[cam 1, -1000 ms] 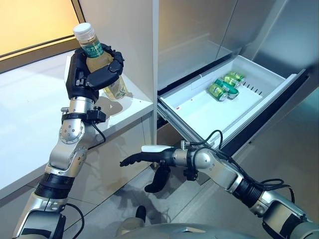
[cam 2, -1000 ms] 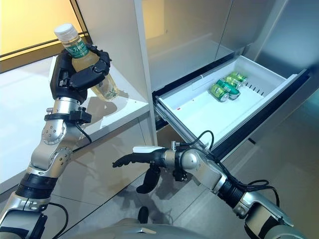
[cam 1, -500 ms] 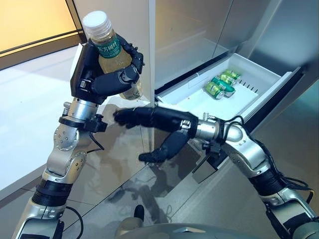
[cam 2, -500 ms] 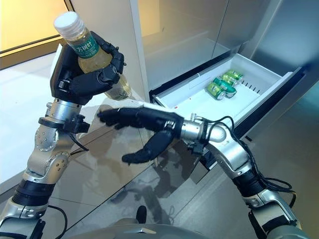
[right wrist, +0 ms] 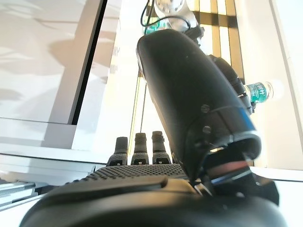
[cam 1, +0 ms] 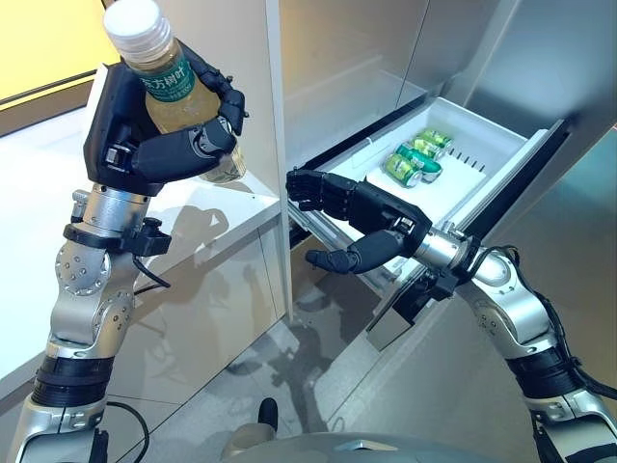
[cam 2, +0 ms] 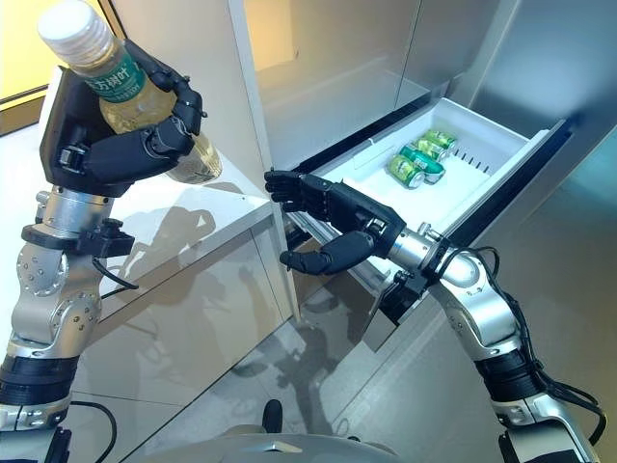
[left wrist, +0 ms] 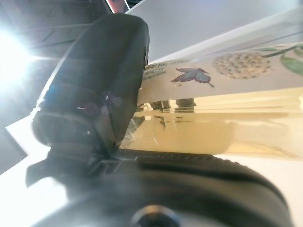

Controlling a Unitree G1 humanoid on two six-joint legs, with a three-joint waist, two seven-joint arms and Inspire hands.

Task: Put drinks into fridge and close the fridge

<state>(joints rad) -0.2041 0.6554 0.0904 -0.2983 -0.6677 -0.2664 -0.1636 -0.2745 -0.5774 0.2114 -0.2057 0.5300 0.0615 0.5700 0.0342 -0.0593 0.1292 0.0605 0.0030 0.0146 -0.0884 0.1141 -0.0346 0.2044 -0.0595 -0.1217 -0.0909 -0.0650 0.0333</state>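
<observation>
My left hand [cam 1: 159, 135] is shut on a clear bottle [cam 1: 169, 92] of pale yellow drink with a white cap and green label, held up above the white counter [cam 1: 227, 207]; the bottle also shows in the left wrist view [left wrist: 227, 104]. My right hand [cam 1: 362, 217] is open and empty, fingers spread, in front of the near corner of the fridge's open white drawer [cam 1: 482, 159]. Green cans [cam 1: 413, 159] lie in the drawer's far part. The right hand also shows in the right wrist view [right wrist: 189, 104].
A white upright fridge panel [cam 1: 280, 116] stands between the counter and the drawer. The drawer's dark front [cam 1: 501, 203] juts out to the right. Glossy grey floor [cam 1: 289, 386] lies below.
My left hand has raised the bottle and drawn it left. My right hand has risen from lower down to the drawer's near corner. The camera has shifted.
</observation>
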